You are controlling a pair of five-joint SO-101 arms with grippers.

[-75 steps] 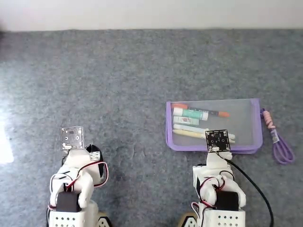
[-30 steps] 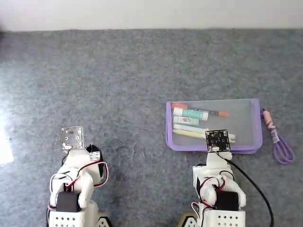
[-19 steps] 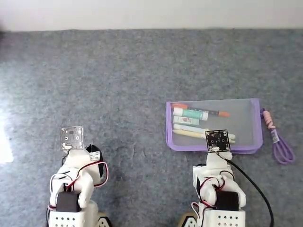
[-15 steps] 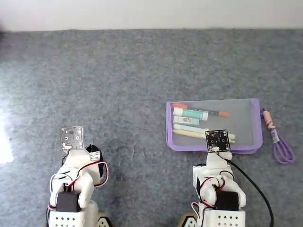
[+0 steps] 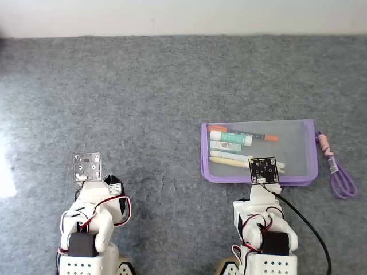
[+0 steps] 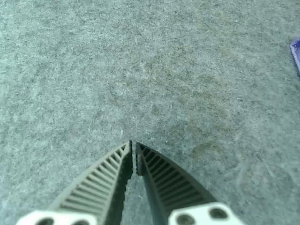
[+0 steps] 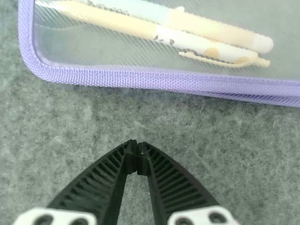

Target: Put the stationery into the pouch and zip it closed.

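A clear pouch with purple trim (image 5: 298,143) lies flat on the grey felt at the right. Inside it are pens (image 5: 243,137) and a yellow pen (image 7: 154,35) near the front edge. A purple cord (image 5: 339,175) trails from the pouch's right end. My right gripper (image 7: 137,146) is shut and empty, just short of the pouch's near purple edge (image 7: 154,82); its arm (image 5: 264,229) stands folded at the front right. My left gripper (image 6: 134,146) is shut over bare felt, its arm (image 5: 92,217) folded at the front left.
Grey felt (image 5: 143,97) covers the whole table up to a pale wall (image 5: 183,17) at the back. A corner of the purple pouch (image 6: 296,49) shows at the edge of the left wrist view.
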